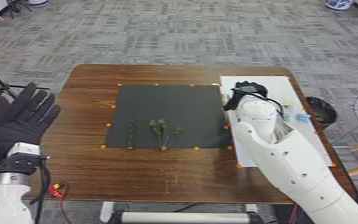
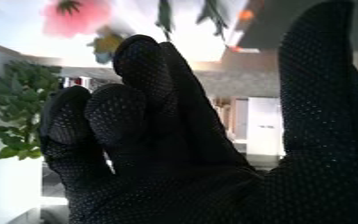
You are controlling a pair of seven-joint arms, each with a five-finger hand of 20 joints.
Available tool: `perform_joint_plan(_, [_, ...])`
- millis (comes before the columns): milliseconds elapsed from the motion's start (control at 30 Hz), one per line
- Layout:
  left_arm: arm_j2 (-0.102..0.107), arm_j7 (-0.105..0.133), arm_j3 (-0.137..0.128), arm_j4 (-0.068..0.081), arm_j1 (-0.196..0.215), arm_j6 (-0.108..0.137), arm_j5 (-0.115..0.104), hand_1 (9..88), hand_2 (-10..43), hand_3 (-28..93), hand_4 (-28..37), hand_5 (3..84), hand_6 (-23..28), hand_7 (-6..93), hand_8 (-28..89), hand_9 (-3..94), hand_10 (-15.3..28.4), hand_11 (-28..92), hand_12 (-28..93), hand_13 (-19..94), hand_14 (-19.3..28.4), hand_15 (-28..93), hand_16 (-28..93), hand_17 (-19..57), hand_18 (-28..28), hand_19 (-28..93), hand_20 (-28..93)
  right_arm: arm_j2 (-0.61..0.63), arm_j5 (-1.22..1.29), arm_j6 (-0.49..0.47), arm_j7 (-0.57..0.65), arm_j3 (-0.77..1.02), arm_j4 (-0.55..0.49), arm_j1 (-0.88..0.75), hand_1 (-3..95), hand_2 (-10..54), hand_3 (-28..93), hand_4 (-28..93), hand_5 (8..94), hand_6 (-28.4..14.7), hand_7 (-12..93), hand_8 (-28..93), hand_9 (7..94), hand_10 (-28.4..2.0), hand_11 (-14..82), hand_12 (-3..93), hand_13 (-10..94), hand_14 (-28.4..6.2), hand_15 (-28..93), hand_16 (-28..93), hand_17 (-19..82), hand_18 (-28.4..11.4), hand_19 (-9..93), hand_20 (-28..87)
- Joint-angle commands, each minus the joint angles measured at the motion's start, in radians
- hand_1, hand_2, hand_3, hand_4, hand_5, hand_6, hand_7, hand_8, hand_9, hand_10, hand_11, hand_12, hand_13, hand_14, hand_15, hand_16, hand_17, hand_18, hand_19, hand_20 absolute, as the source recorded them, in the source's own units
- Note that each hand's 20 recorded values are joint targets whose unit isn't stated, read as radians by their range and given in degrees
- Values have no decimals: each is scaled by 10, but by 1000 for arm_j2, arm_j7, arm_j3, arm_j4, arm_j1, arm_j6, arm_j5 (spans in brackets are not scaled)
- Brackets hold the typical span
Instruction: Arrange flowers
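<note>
The right hand (image 1: 248,91) is over the far left part of a white sheet (image 1: 291,92), beside the dark mat. In the right wrist view, the right hand (image 2: 175,190) has its thumb and relaxed fingers apart, with nothing held. Beyond its fingers are a pink flower (image 2: 76,17), a yellowish-blue flower (image 2: 107,44) and green leaves (image 2: 165,17). Green sprigs (image 1: 159,132) lie along the near side of the dark mat (image 1: 162,107). A light-blue flower (image 1: 302,117) is on the sheet, partly beside the right arm. Off the table's left side, the left hand (image 1: 20,120) stands open and empty.
Orange markers line the mat and sheet on the brown table (image 1: 140,172). A dark round bin (image 1: 322,112) stands beyond the table's right edge. Leafy greenery (image 2: 20,105) shows beside the fingers in the right wrist view. The right arm spans the sheet's near part.
</note>
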Motion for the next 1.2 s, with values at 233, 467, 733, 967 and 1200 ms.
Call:
perform_joint_plan(233, [-9, -12, 2, 2, 7, 6, 8, 243, 150, 704, -283, 381, 89, 86, -83, 305, 168, 172, 80, 217, 161, 200, -35, -111, 147, 358, 70, 5, 43, -24, 64, 32, 73, -16, 416, -95, 509, -280, 609, -111, 68, -81, 651, -196, 512, 423, 590, -199, 760, 481, 331, -284, 859, 456])
perform_joint_plan(467, [-4, -36, -3, 1, -2, -8, 10, 253, 149, 713, -283, 383, 87, 87, -84, 306, 168, 172, 80, 217, 161, 200, -35, -111, 147, 358, 70, -4, 104, 11, 59, 36, 54, -69, 463, -95, 606, -281, 682, -57, 154, -94, 657, -176, 551, 442, 603, -180, 769, 489, 330, -284, 850, 457])
perform_joint_plan(733, [-2, -37, -6, 2, -3, -3, 3, 257, 152, 722, -283, 387, 89, 88, -84, 310, 170, 172, 79, 218, 162, 204, -35, -110, 146, 358, 70, -23, 106, 7, 20, 19, 56, -112, 506, -95, 612, -282, 728, -34, 200, -57, 697, -156, 566, 455, 650, -162, 774, 497, 342, -278, 843, 450])
perform_joint_plan(967, [-3, -39, 10, 8, -10, -3, 1, 256, 151, 721, -283, 387, 90, 87, -83, 308, 169, 172, 79, 217, 162, 202, -35, -110, 146, 358, 70, -40, 95, 14, -4, 6, 64, -132, 868, -95, -237, 214, 743, -26, 284, 116, 706, -143, 574, 466, 669, -150, 771, 500, 355, -270, 839, 456])
perform_joint_plan(1200, [-4, -33, 11, 11, -9, 0, -2, 255, 150, 719, -283, 387, 90, 87, -83, 308, 168, 172, 80, 217, 162, 202, -35, -110, 146, 358, 70, -47, 76, 39, -26, 4, 75, -156, 893, -95, -283, 335, 764, -3, 368, 165, 749, -130, 584, 481, 701, -140, 778, 496, 373, -268, 846, 455])
